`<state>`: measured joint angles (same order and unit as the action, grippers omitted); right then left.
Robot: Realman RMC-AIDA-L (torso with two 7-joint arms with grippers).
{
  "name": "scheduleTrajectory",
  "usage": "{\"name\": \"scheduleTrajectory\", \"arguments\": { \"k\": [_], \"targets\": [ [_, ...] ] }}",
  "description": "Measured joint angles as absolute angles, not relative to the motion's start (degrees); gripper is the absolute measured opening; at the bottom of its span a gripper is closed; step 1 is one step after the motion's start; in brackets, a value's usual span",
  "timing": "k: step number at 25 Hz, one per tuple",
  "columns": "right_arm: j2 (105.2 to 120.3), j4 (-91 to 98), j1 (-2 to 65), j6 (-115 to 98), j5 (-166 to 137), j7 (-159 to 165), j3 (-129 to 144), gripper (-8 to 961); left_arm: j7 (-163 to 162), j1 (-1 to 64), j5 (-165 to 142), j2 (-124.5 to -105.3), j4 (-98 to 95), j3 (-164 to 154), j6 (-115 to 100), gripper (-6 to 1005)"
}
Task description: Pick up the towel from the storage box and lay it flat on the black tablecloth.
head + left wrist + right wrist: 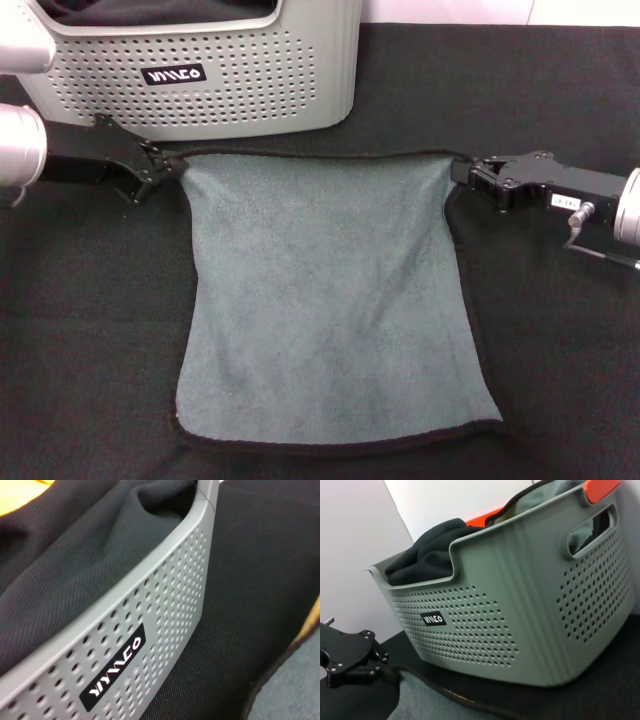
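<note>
The left tool (pixel 150 172) was clenched on the far left corner of the towel (pixel 330 300), low over the black tablecloth (pixel 560 350) and just in front of the storage box (pixel 250 90). The right tool (pixel 470 175) was clamped on the far right corner of the same cloth, its dark body reaching in from the right side. Between the two tools the far edge of the towel ran taut and nearly straight.

From that edge the towel spread toward the robot, grey-green face up, with its dark stitched edging showing along the sides and the near edge. It lay on the black tablecloth, widening a little toward the near side, and its near right corner was slightly lifted or curled. The far edge sat just beside the front wall of the storage box.

The storage box stood on the tablecloth at the far left, its perforated front and black label facing the robot. In the right wrist view the box (pixel 520 610) held dark folded cloth (pixel 435 540) piled above the rim, and the left tool (pixel 350 657) showed at the towel's corner (pixel 420 705). The left wrist view showed the box wall (pixel 165 620) close up, with dark fabric (pixel 65 560) inside it.
</note>
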<state>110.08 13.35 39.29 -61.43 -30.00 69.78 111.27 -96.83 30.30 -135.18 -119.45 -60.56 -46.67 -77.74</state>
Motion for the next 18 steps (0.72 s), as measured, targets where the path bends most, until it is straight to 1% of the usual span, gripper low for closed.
{"name": "scheduleTrajectory", "arguments": {
  "k": [5, 8, 11, 16, 18],
  "targets": [
    [110.29, 13.5, 39.4, -61.3, -30.0, 70.0, 111.0, 114, -97.3, 30.6, -135.3, -119.42, -59.8, -46.7, -76.4, 47],
    [110.31, 13.6, 39.3, -61.4, -29.9, 70.6, 109.5, 167, -98.1, 30.7, -135.4, -119.46, -59.8, -46.5, -75.5, 70],
    [110.19, 14.0, 38.9, -60.8, -30.0, 70.8, 107.5, 219, -98.5, 30.6, -135.4, -119.45, -59.8, -46.3, -75.4, 116],
    [109.17, 14.8, 36.5, -65.5, -30.1, 70.0, 104.0, 307, -101.1, 29.9, -135.5, -119.16, -60.7, -46.2, -75.8, 192],
    [108.51, 15.8, 34.9, -69.3, -30.2, 68.9, 103.8, 404, -101.8, 29.0, -134.5, -119.03, -62.9, -46.0, -78.9, 223]
  ]
}}
